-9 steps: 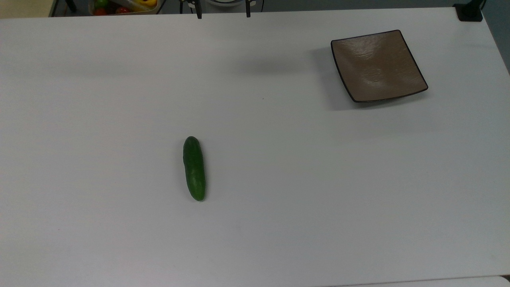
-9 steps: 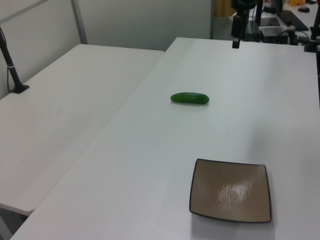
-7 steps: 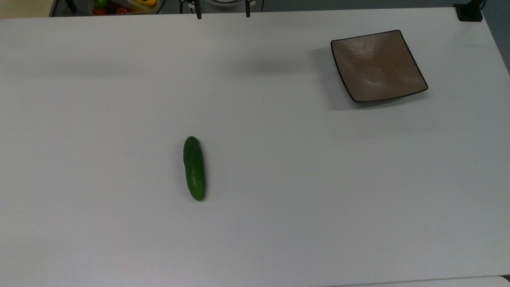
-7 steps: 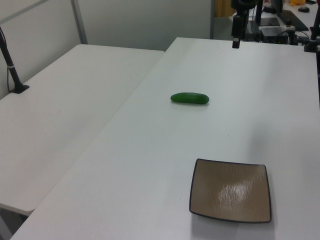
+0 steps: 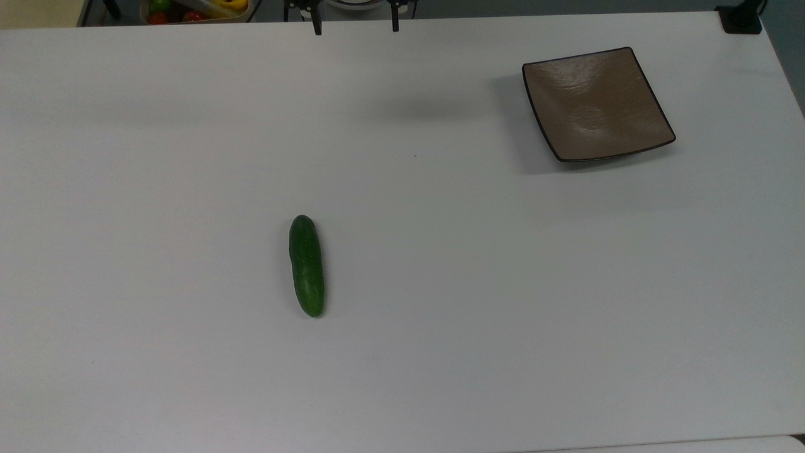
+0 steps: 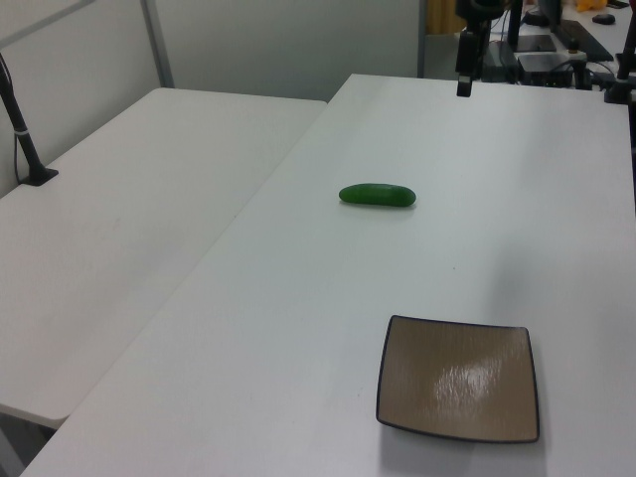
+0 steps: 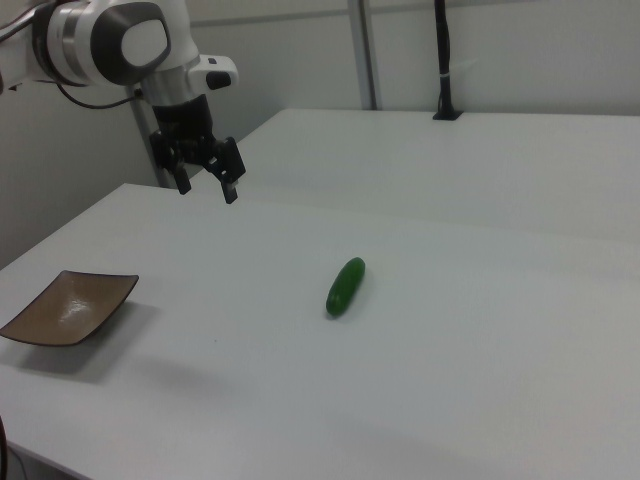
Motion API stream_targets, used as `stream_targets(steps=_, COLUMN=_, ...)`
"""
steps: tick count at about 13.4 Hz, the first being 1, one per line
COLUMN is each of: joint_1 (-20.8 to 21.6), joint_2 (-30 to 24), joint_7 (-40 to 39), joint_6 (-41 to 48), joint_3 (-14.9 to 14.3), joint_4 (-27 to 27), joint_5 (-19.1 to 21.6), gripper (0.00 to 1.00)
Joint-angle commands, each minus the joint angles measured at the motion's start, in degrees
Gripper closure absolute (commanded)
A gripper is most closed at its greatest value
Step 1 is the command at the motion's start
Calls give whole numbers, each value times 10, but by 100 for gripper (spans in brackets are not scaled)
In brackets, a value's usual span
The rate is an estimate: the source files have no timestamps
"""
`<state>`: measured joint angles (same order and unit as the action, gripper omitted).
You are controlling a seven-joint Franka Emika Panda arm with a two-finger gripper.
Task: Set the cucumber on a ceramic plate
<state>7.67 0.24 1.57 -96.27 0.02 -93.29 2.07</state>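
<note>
Cucumber (image 5: 306,266) seen lying flat on white table (image 5: 440,314), untouched. Ceramic plate (image 5: 596,104) set well apart from cucumber, toward top view's upper right; nothing carried on it. Gripper (image 7: 207,177) held in air above table, well apart from cucumber, toward right view's upper left; fingers (image 7: 229,187) spread wide, nothing gripped.
</note>
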Motion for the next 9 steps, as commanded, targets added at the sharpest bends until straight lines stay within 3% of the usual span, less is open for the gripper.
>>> stream_targets(steps=1, joint_1=23, joint_2=12, joint_7=-11, joint_6=-15, joint_3=-11, joint_4=-15, joint_5=6, gripper=0)
stream_targets(steps=9, joint_1=-8, joint_2=126, joint_7=-6, joint_6=-246, joint_3=-12, joint_4=14, joint_5=0, gripper=0)
